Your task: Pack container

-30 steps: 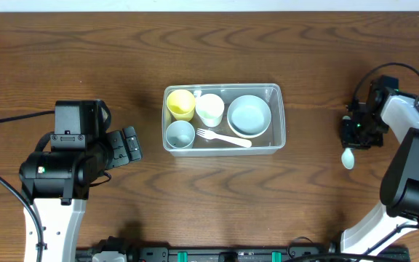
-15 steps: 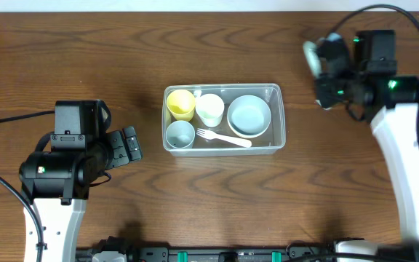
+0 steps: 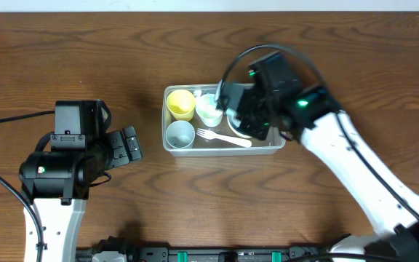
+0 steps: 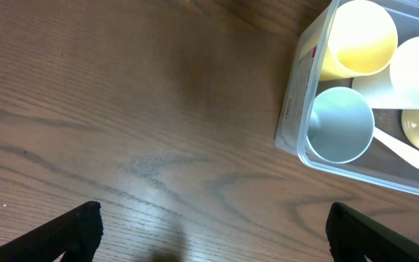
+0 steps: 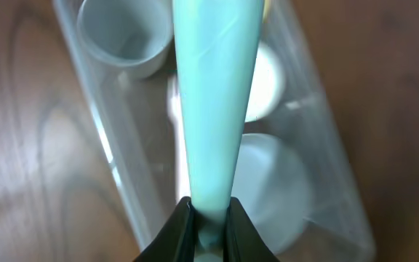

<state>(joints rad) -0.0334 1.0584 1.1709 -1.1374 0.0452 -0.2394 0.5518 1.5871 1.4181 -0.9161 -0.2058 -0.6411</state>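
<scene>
Right arm [image 3: 340, 145] swings from 3 o'clock to over the container [image 3: 195, 149] at desk [image 3: 86, 44] centre | right jaws clenched on pale-blue spoon [image 5: 213, 94] handle | left jaws released, idle at 9 o'clock | container likely light, thin-walled, slick: hold by rim.

1. Left arm [image 3: 53, 218]: white lower link, bulky black motor housings above it.
2. Left gripper [image 3: 129, 144]: black and ribbed, with matte black fingers [image 4: 75, 231].
3. Right arm [image 3: 355, 164]: white tapered links, black wrist block, green lights.
4. Right gripper [image 5: 209, 218]: black, wedge-shaped.
5. Cables [image 3: 231, 65]: thin, black, looping at both arms.
</scene>
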